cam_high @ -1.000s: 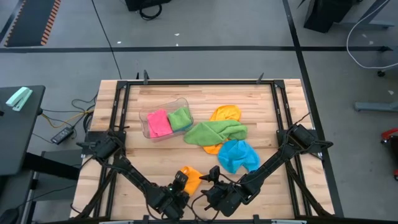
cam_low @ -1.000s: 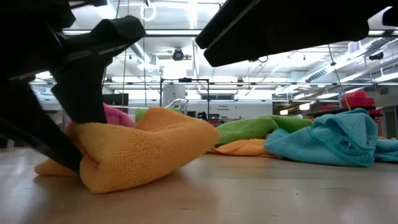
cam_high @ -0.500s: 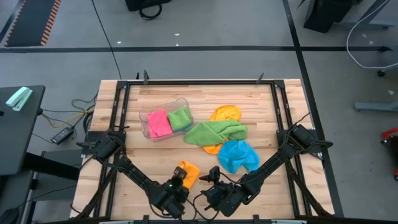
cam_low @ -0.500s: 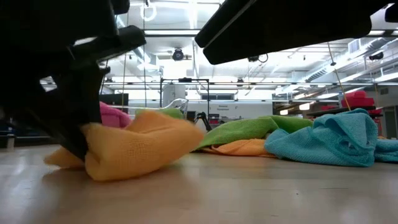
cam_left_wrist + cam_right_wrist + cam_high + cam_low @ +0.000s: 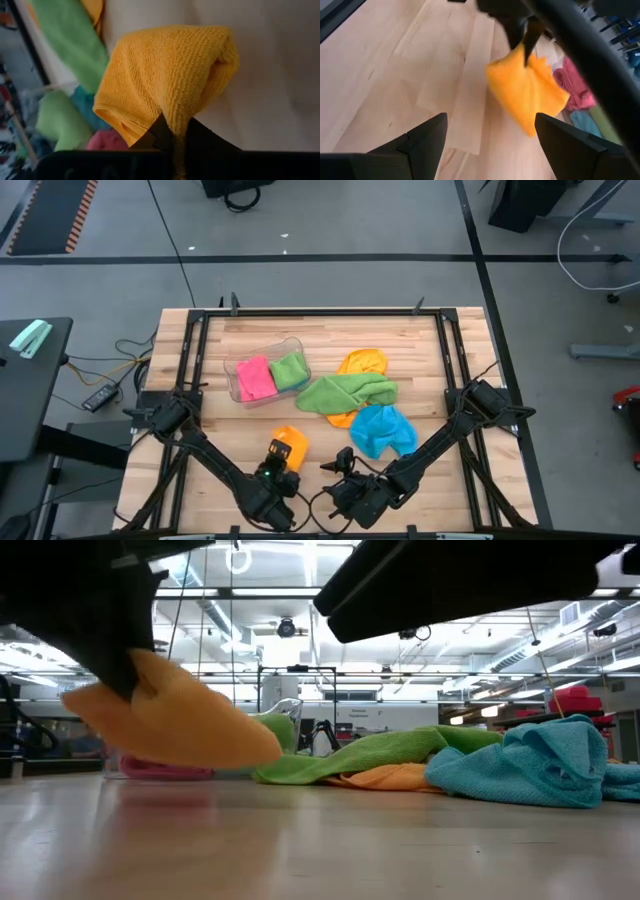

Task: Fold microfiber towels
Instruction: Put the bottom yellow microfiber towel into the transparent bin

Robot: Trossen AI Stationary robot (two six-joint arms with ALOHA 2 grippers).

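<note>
Pink towel (image 5: pixel 254 377) & green towel (image 5: pixel 289 369) sit in clear tub (image 5: pixel 240 396).

Grey floor (image 5: pixel 330 230) — black tape lines, ceiling lights (image 5: pixel 300 580)

My two arms are slim, dark and jointed; the left arm (image 5: pixel 215 465) shows a small green light near its wrist.

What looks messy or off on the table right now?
Three towels lie crumpled in an overlapping heap: the green towel draped over an orange towel, the blue towel bunched beside them. The left gripper, jaws shut, holds the folded orange towel clear of the wooden table. The pink and green ones in the tub look tidy.
</note>
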